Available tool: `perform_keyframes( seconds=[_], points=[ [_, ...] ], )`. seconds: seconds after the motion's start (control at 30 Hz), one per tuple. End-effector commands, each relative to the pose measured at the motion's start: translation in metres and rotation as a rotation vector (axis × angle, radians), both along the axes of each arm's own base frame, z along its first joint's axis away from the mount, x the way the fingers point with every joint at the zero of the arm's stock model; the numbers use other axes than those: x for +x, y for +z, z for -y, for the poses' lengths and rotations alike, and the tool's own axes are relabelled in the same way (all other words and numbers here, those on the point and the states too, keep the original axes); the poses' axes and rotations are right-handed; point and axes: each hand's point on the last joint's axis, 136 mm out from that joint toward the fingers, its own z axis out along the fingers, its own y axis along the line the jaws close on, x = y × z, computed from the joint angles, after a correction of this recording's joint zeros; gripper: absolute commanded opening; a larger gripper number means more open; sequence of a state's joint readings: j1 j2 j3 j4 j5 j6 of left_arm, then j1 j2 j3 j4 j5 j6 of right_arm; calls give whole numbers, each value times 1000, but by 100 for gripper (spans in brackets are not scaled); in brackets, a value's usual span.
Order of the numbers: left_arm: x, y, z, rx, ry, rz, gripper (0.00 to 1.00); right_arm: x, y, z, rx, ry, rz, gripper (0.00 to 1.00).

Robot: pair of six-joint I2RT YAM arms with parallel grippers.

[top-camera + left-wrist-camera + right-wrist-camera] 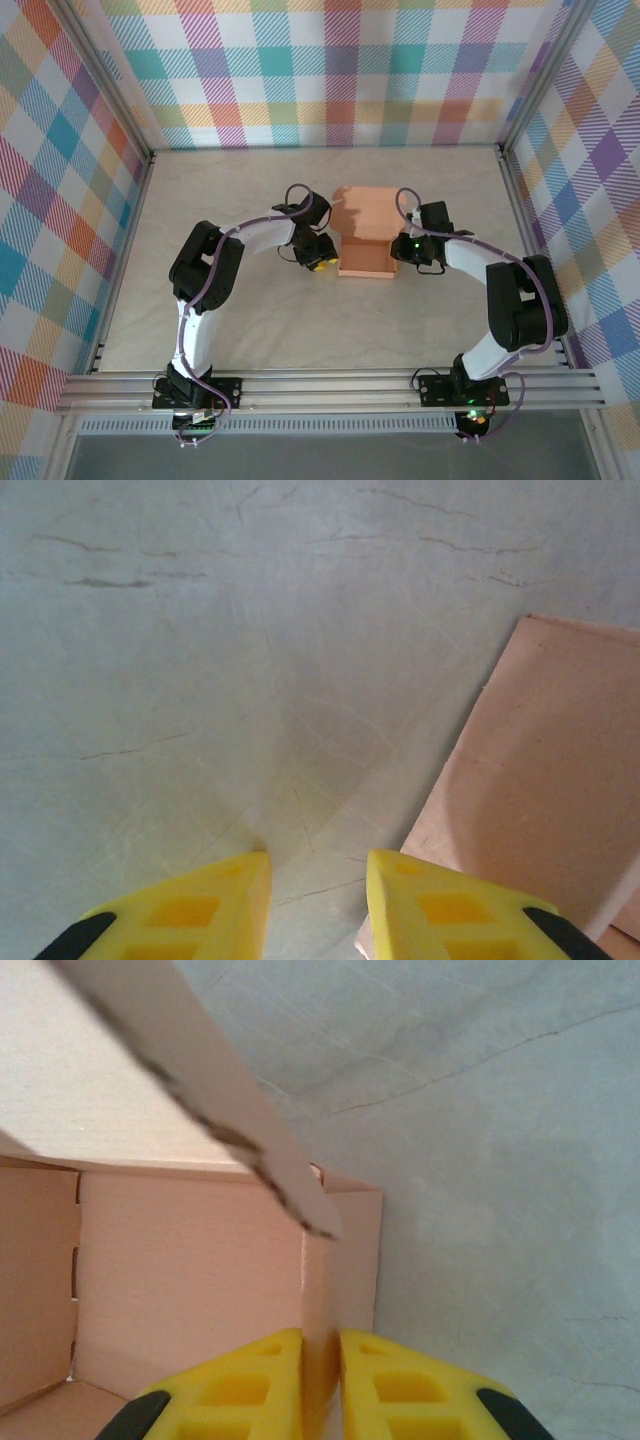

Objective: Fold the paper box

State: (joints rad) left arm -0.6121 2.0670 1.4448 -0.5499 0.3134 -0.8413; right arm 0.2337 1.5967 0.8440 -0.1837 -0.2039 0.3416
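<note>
Two arms: both black-and-white YAM arms bend inward over the pale marbled table (pixel 300 330), meeting at one object from opposite sides
Centre of table: the paper box (pixel 365 240), salmon-orange card, sits between the two grippers, with a shallow open tray at its near end and a broad flap (pixel 365 203) at its far end
Right side: the right gripper (pixel 400 252) has its yellow fingers slightly apart astride the box's right-hand wall
Right wrist view: the right gripper (pixel 320 1380) straddles the thin upright card close to a corner; the box's inner walls show to the left, and a blurred edge of card slants across the top of the picture
Left side: the left gripper (pixel 318 260) hangs just beside the box's left edge, its jaws partly apart and holding nothing
Left wrist view: bare table shows in the gap between the yellow fingers (pixel 200 910); the card lies to the right, and whether the nearer finger touches it cannot be told
Backdrop: pastel plaid panels (pixel 330 70) wall in the table on three sides, and an aluminium rail (pixel 330 385) carries the arm bases along the near edge
</note>
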Motion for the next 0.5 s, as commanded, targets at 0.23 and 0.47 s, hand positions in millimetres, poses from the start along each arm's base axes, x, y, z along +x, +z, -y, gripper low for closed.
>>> perform_keyframes(
  seconds=[0.23, 0.47],
  points=[
    [-3, -11, 2, 7, -14, -43, 31, -6, -16, -2, -307, 64, -40, 16],
    [-3, -13, 2, 5, -15, -48, 31, -8, -23, -7, -480, 91, -50, 15]
  ],
)
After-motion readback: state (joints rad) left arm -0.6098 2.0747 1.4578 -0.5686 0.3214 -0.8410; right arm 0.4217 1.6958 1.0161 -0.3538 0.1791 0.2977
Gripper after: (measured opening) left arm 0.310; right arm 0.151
